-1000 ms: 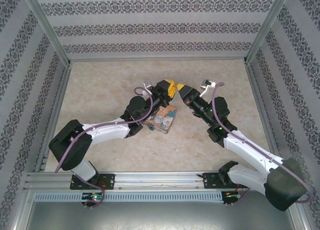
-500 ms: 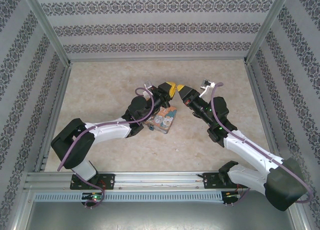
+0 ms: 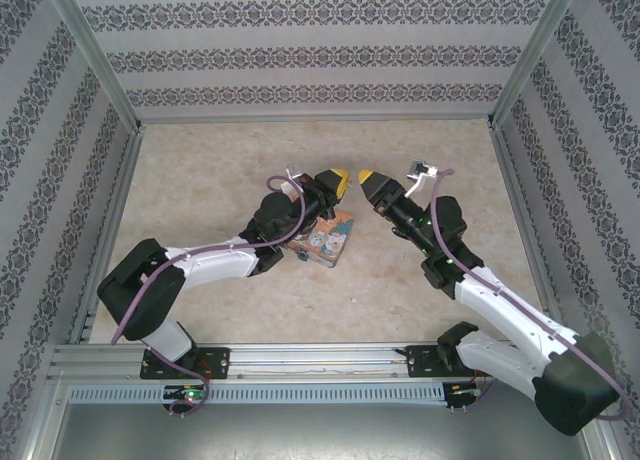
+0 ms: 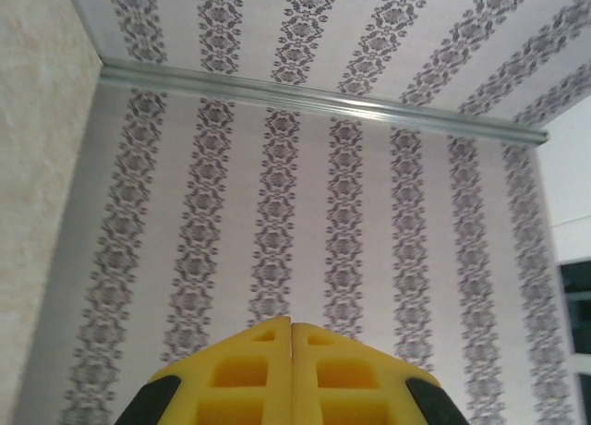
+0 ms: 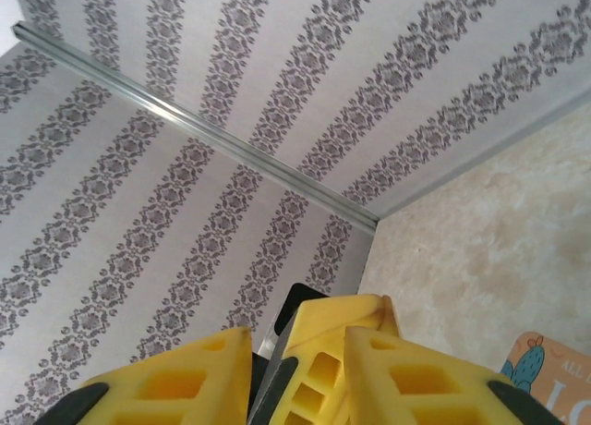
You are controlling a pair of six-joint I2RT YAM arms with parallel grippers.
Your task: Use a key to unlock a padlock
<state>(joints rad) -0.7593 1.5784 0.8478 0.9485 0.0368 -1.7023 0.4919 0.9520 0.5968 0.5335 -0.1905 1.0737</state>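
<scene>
My left gripper [image 3: 341,174] hangs shut above the table's middle, its yellow pads [image 4: 268,370] pressed flat together with nothing visible between them. Facing it a short gap away is my right gripper [image 3: 365,176], whose jaws stand apart. In the right wrist view the left gripper's yellow fingers [image 5: 337,351] sit in the gap of my right gripper [image 5: 295,333], and I cannot tell whether they touch. The key is hidden. A tiny dark speck [image 3: 300,257] lies at the near-left corner of the bear-print tin [image 3: 325,238]; it is too small to tell whether it is the padlock.
The tin rests under the left forearm, and its corner shows at the right wrist view's lower edge [image 5: 554,379]. Patterned walls [image 3: 320,55] close in the beige table [image 3: 200,190] at the back and on both sides. An aluminium rail [image 3: 300,360] runs along the near edge.
My right gripper has opened and drawn back to the right, so a gap now separates the two tips. My left gripper has closed fully and stayed in place.
</scene>
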